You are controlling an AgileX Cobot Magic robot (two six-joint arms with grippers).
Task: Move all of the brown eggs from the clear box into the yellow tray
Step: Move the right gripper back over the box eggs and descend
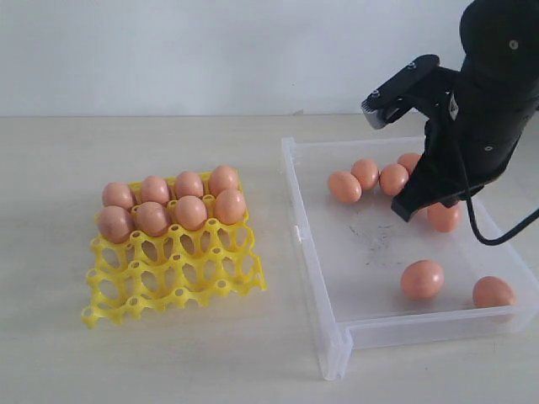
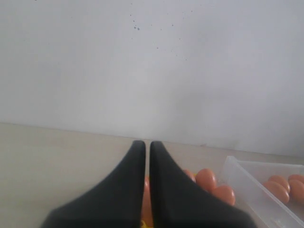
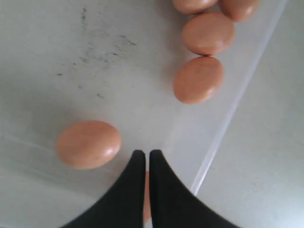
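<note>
Exterior view: the yellow tray [image 1: 173,273] sits on the left of the desk [image 1: 168,362]. Eight brown eggs [image 1: 191,212] are seated in its two far rows. The clear box [image 1: 324,311] lies to the right, near the tray but apart from it. Seven eggs show on its floor: four clustered by the far wall, one partly behind the arm, two by the near wall. The right tool [image 1: 406,210] hangs over the box, beside the cluster.

Left wrist view: the left tool [image 2: 143,143] is closed and grips nothing. Tray eggs and a corner of the box show beyond it.

Right wrist view: the right tool is closed and empty over the box floor. One egg lies near the tips, not touching.
</note>
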